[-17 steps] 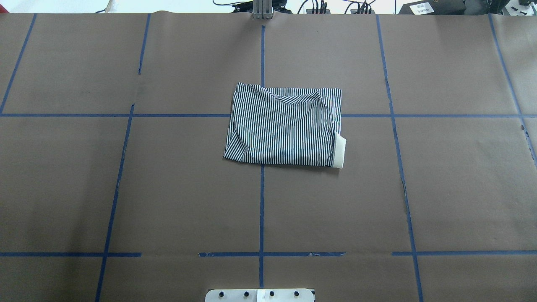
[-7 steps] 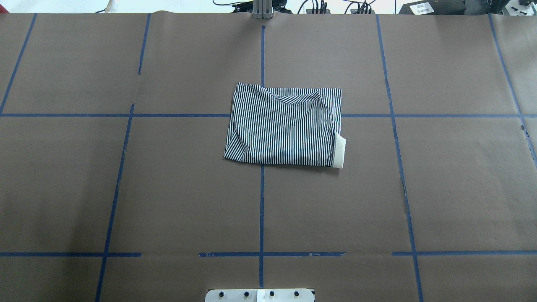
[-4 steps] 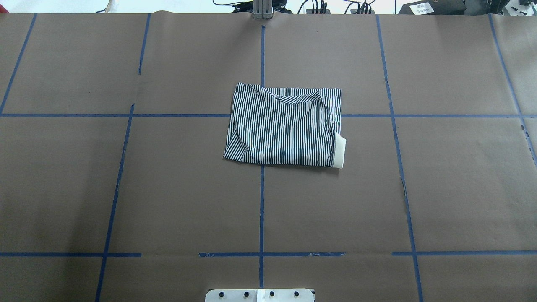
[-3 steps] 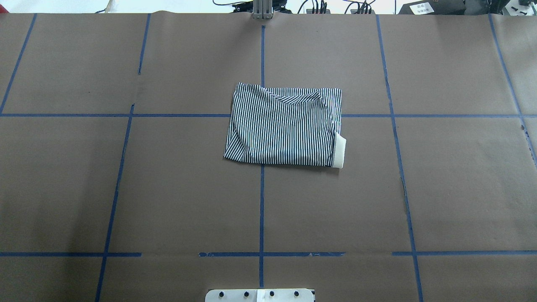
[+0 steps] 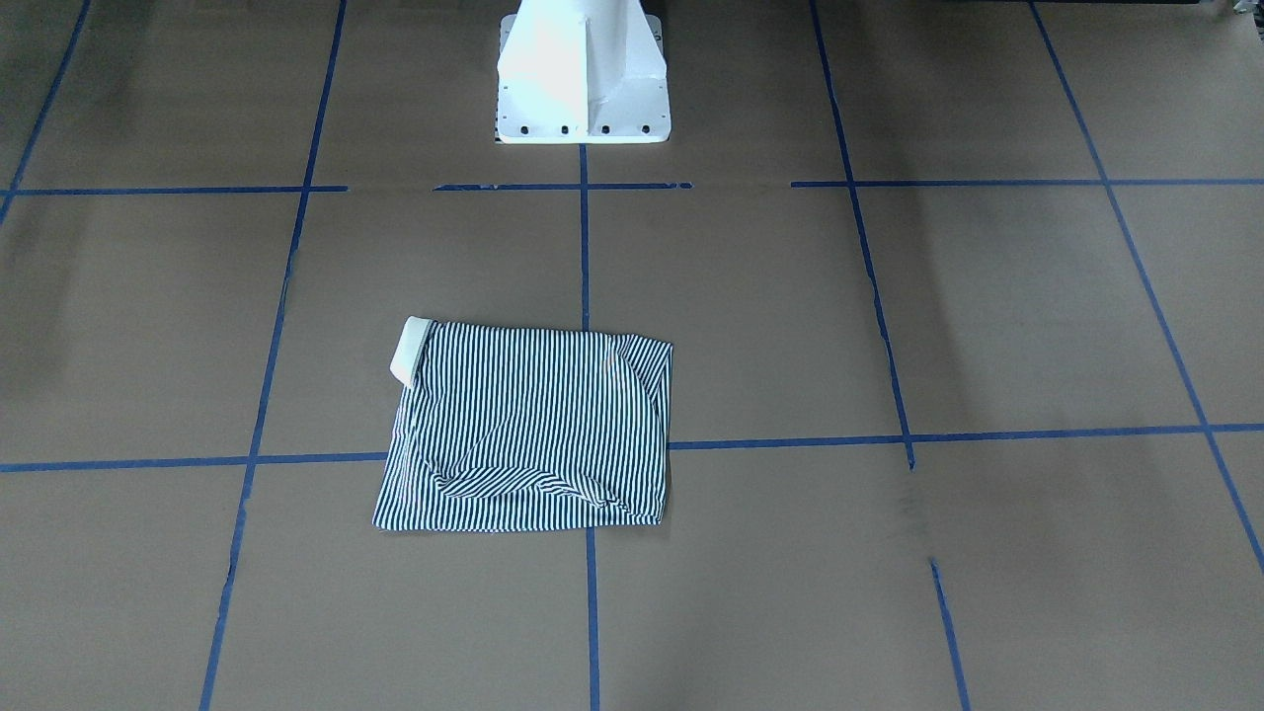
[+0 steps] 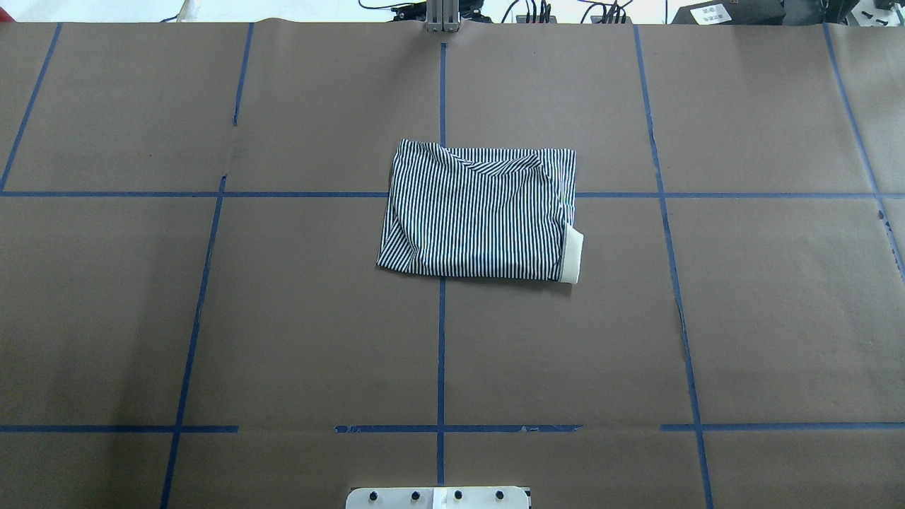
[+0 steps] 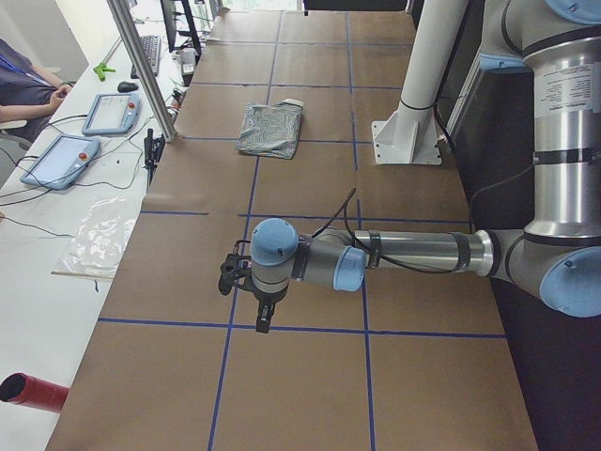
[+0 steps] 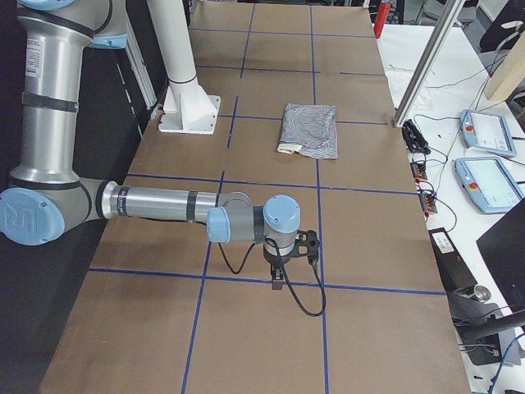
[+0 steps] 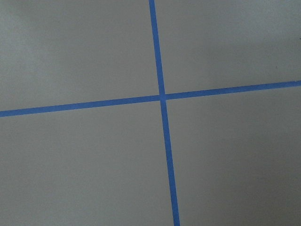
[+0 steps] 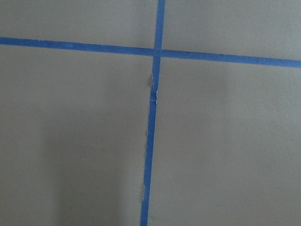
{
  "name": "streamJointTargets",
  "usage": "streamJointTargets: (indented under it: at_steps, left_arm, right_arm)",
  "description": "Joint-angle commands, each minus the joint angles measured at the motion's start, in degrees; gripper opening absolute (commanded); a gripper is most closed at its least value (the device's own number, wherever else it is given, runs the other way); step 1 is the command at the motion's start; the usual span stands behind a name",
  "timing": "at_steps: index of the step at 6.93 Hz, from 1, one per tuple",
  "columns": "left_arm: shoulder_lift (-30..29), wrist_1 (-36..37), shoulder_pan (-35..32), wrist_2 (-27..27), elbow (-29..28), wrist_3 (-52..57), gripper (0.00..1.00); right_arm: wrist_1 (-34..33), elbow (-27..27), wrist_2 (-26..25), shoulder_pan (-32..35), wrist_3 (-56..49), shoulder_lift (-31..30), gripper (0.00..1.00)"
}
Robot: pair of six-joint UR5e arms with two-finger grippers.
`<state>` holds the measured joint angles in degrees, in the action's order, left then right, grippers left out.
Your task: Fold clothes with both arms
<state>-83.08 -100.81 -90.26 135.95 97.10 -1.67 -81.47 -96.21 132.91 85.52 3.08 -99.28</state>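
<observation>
Although wrinkled along its far edge, folded into a rough rectangle: navy-and-white striped polo shirt [image 6: 477, 212], flat on the brown-papered desk [image 6: 283, 318]. Placed near the desk's middle, over the crossing of two blue tape lines [image 6: 441, 353], away from the white pedestal base [image 5: 583, 69] at the robot's edge. Cream collar [image 6: 573, 256] poking out at the corner nearest the base, on the robot's right. Thin stripes from near edge to far edge, with one diagonal crease across the far part.

Well apart from the shirt, both arms. Left arm [image 7: 413, 252] stretched low and level over the desk's end on the robot's left, left tool [image 7: 264, 322] pointing straight down above a tape crossing. Right arm [image 8: 156, 203] mirrored at the opposite end, right tool [image 8: 278, 283] also pointing down above a tape crossing. Visible only in the side views, small and edge-on, so cannot tell open from closed for either tool. From each wrist camera, only brown paper and a blue tape cross. Alongside the far edge, a white side desk [image 7: 28, 310] with two touchscreen pendants [image 7: 111, 113] and a red cylinder [image 7: 33, 390].
</observation>
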Motion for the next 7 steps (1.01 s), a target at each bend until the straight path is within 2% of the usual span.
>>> streamJointTargets:
  at_steps: [1, 7]
  left_arm:
    - [0.0, 0.2, 0.0, -0.2, -0.1, -0.1, 1.0]
    - [0.1, -0.1, 0.0, -0.2, 0.2, 0.0, 1.0]
  right_arm:
    - [0.9, 0.3, 0.1, 0.0, 0.1, -0.1, 1.0]
    - [0.6, 0.3, -0.2, 0.0, 0.4, -0.1, 1.0]
